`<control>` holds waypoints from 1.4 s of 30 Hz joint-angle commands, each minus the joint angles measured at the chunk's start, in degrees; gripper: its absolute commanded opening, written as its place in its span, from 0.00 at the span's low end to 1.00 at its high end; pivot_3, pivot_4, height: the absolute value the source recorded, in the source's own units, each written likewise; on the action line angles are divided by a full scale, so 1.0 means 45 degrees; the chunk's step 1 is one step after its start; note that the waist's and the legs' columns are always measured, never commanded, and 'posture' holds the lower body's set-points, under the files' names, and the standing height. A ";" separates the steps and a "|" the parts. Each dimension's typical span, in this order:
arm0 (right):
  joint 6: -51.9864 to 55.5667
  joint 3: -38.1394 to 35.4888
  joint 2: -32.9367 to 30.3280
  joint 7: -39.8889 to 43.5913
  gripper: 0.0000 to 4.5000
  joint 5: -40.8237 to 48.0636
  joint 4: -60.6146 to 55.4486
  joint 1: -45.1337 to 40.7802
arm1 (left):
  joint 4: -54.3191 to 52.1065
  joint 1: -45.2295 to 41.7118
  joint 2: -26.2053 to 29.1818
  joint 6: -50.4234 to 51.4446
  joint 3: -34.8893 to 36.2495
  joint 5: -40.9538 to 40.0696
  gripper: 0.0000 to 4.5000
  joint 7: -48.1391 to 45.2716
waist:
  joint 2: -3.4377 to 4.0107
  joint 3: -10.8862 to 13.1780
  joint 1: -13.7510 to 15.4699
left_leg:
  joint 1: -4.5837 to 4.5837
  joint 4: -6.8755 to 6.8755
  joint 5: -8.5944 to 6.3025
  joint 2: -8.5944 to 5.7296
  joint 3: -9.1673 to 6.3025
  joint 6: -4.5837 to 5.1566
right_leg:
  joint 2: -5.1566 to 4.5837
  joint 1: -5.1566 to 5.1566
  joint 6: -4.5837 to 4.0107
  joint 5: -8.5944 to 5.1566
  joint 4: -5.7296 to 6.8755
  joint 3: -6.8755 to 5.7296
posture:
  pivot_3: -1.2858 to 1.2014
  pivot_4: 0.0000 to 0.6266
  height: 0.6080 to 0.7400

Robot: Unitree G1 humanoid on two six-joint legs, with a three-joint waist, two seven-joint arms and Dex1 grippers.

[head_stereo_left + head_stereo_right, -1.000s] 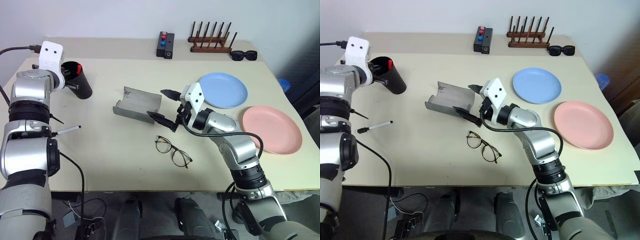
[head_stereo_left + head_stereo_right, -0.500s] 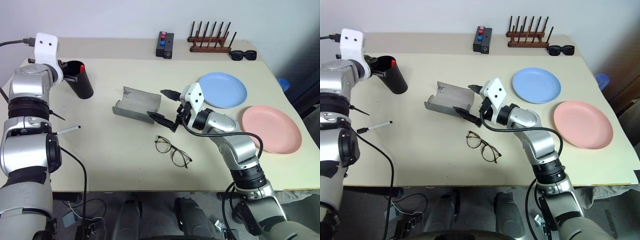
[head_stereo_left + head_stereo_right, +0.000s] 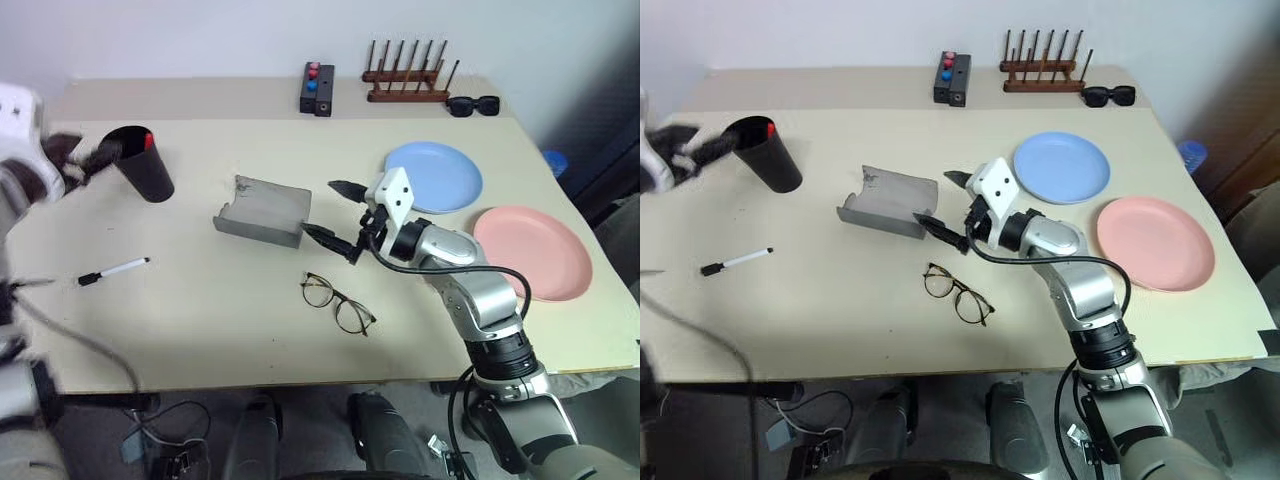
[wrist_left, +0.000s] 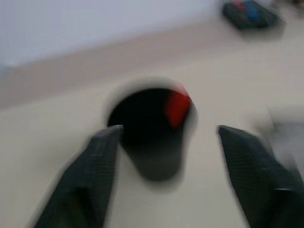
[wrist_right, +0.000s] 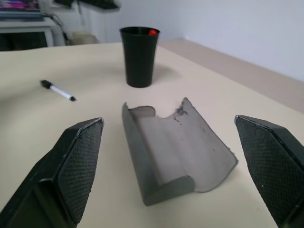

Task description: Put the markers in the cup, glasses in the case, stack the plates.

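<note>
Left eye view: upper left, my left gripper [image 3: 88, 160] hangs released beside the cup [image 3: 143, 163]; a careless swing could topple it. Right gripper [image 3: 336, 216] released, empty.

From head height we're looking down over the worktop [image 3: 200, 330] through both eyes. Our left wrist camera sits close on the cup [image 4: 154, 137]; the right wrist faces the case [image 5: 175, 152], with that cup behind.

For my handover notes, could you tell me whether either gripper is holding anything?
Nothing is held: the left gripper and the right gripper are both open and empty.
</note>
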 commanded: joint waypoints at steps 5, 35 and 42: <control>0.0507 0.0202 -0.0890 0.2086 1.00 0.0851 -0.0446 -0.0258 | -0.1455 0.3075 0.1854 0.1375 -0.0024 -0.0255 0.81 -0.1921 | -0.0005 -0.0002 0.0168 | 0.0017 0.0007 0.0004 0.0001 0.0000 -0.0002 | -0.0002 -0.0004 -0.0125 -0.0079 0.0038 -0.0004 | 0.52 0.24 1.00; 0.1713 0.0226 -0.2449 0.3243 1.00 0.1545 -0.2208 0.1034 | 0.5528 -0.0009 0.2488 -0.2514 -0.5735 0.3545 0.07 -0.5929 | -0.0013 -0.0005 0.0210 | 0.0010 0.0006 0.0006 0.0004 0.0005 0.0001 | 0.0002 -0.0032 -0.0130 -0.0115 0.0081 -0.0005 | 0.52 0.24 1.00; 0.1495 0.0356 -0.2338 0.3343 1.00 0.1411 -0.1886 0.0848 | 0.5193 -0.0159 0.1825 -0.2227 -0.4305 0.3018 0.00 -0.4233 | -0.0016 -0.0006 0.0218 | 0.0011 0.0008 0.0007 0.0004 0.0004 0.0002 | 0.0002 -0.0032 -0.0126 -0.0115 0.0089 -0.0006 | 0.52 0.24 1.00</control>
